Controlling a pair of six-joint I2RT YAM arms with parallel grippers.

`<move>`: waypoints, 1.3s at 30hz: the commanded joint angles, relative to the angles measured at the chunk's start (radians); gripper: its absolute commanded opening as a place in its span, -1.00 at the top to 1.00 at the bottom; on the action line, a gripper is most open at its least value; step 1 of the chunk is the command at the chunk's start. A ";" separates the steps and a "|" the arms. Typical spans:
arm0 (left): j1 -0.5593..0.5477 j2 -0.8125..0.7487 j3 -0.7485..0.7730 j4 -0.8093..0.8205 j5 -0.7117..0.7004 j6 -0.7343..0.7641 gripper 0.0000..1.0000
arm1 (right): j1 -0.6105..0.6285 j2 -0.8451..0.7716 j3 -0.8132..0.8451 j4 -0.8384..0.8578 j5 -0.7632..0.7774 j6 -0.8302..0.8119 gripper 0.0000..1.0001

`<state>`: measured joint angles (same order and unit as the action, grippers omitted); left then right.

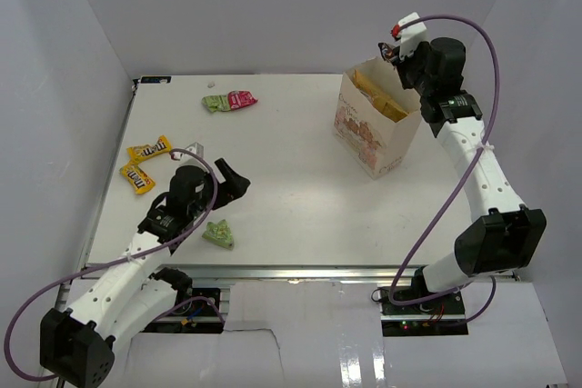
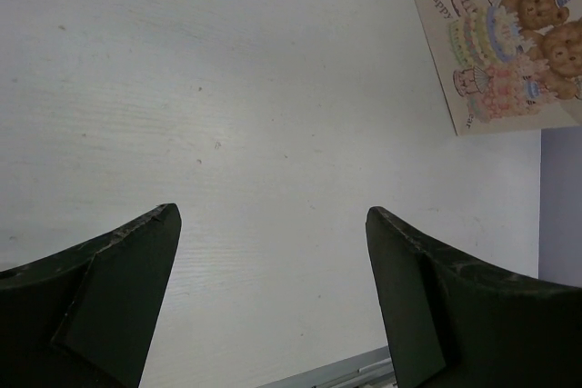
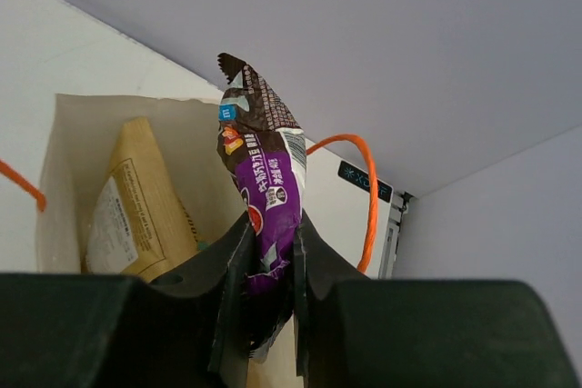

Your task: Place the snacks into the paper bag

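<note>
Paper bag [image 1: 368, 134] stood upright on the desk [image 1: 291, 206] with a tan chip bag [image 3: 136, 211] inside, while the right pincer [image 3: 271, 270] clenched a dark brown-and-purple packet [image 3: 264, 161] above its mouth (long axis along the fingers, crimped end pointing away), and the left pincer [image 2: 273, 243] gaped empty.

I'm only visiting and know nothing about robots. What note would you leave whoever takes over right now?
Left jaws: open, empty, low over the table, near the pale green packet.
Right jaws: shut on the dark brown packet, held over the paper bag and its open top.
Done: the tan chip bag is inside the paper bag.
Left: drop that packet in, then bag the pale green packet, the two yellow M&M's packets, the green packet and the pink-red packet, all lying on the table.
</note>
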<state>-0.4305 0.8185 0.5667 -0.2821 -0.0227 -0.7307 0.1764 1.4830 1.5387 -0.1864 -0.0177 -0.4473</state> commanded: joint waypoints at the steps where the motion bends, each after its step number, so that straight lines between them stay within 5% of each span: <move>1: -0.001 -0.027 -0.021 -0.064 -0.095 -0.110 -0.86 | 0.005 0.005 -0.028 0.074 0.062 -0.004 0.69; 8: -0.001 0.022 0.011 -0.202 -0.180 -0.259 -0.86 | 0.017 0.010 -0.094 0.073 0.065 -0.027 0.48; 11: -0.001 0.047 0.036 -0.273 -0.220 -0.321 -0.87 | 0.017 0.014 -0.094 0.073 0.079 -0.027 0.03; 12: -0.001 0.065 0.051 -0.291 -0.233 -0.338 -0.87 | 0.017 0.014 -0.085 0.064 0.075 -0.027 -0.29; 17: -0.001 0.132 0.119 -0.445 -0.281 -0.450 -0.89 | 0.015 -0.016 -0.028 0.015 0.030 -0.001 -0.62; 21: -0.001 0.284 0.238 -0.633 -0.329 -0.548 -0.89 | -0.011 -0.088 0.037 -0.115 -0.189 -0.060 -0.87; 27: -0.001 0.502 0.329 -0.824 -0.310 -0.634 -0.84 | -0.047 -0.202 -0.051 -0.240 -0.363 -0.131 -0.93; 39: -0.001 0.717 0.352 -0.832 -0.352 -0.533 -0.83 | -0.084 -0.337 -0.281 -0.254 -0.435 -0.088 -0.93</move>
<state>-0.4301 1.5173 0.9073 -1.1038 -0.3599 -1.2743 0.0978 1.1812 1.2633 -0.4423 -0.4110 -0.5533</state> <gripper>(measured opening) 0.918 0.965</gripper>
